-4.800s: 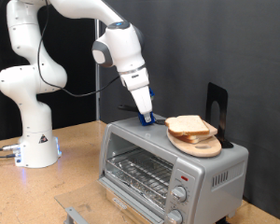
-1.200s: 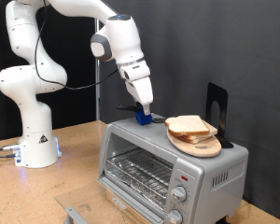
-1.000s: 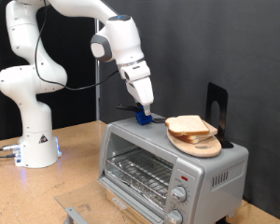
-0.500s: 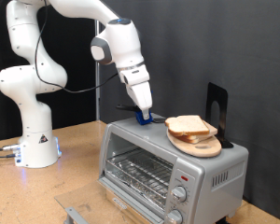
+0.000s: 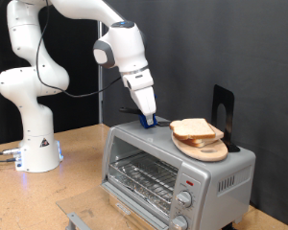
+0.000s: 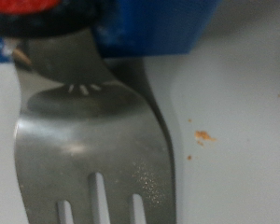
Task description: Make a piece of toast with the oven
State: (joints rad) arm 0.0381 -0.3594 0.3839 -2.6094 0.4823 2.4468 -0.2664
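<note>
- On top of the oven (image 5: 173,168), near its back corner at the exterior view's left, the gripper (image 5: 148,121) points down at a utensil with a black handle.
- The wrist view shows a metal fork (image 6: 89,140) very close up, with a blue part (image 6: 149,26) just behind it. The fork seems to sit in the gripper, but the fingers don't show, so I cannot tell if the jaws are spread or pressed together.
- The step looks like getting the fork ready to move bread. I think the next move needs a slow, flat slide under one slice, so the slice does not tear or fall.
- The toast (image 5: 194,128) is pale with a light tan crust. Several slices lie stacked on a round wooden plate (image 5: 207,150) on the oven roof, just beside the gripper.
- The oven is silver, with a wire rack, a lowered glass door and two knobs. No bread shows inside it yet.
</note>
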